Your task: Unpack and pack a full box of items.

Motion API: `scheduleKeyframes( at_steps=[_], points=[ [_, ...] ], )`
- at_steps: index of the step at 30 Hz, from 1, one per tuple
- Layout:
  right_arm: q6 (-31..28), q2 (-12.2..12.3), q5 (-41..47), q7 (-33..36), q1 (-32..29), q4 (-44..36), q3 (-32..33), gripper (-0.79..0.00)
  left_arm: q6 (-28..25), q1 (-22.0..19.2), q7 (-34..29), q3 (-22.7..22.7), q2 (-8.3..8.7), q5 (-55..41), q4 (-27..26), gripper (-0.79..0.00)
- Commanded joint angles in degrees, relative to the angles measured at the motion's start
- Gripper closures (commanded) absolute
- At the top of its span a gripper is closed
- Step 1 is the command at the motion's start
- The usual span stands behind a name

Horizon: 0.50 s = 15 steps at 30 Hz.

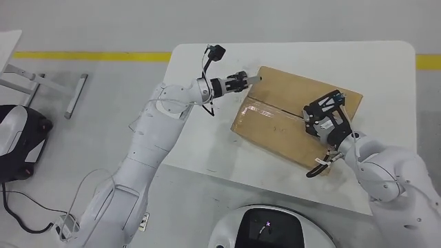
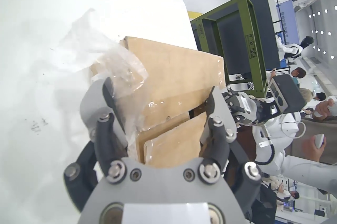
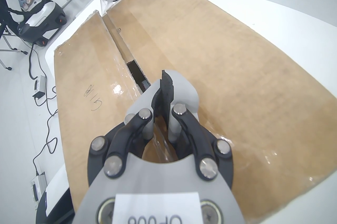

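The cardboard box [image 1: 293, 117] is lying right of centre in the top view, on the white table [image 1: 200, 145]. Its flaps are down, and a dark slit is showing along the centre seam [image 3: 134, 69]. My left gripper [image 2: 160, 89] is sitting at the box's upper-left corner with its fingers spread wide. A crumpled strip of clear tape [image 2: 115, 61] is clinging to one finger [image 2: 109, 93]. My right gripper [image 3: 166, 83] is hovering over the seam toward the box's right end, fingers pressed together. I can't tell whether it's touching the box.
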Motion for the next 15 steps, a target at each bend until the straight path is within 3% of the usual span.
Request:
scheduleKeyframes(
  at_steps=[1, 15],
  points=[
    [0.0, 0.0, 0.0, 0.0, 0.1, 0.1, -0.1, 0.0, -0.3, 0.1, -0.3, -0.2, 0.15, -0.8, -0.2, 0.0],
    [0.0, -0.1, -0.3, 0.2, 0.2, 0.4, -0.6, 0.0, -0.6, 2.3, 4.5, -2.0, 1.09, 0.0, -2.8, 0.0]
  ],
)
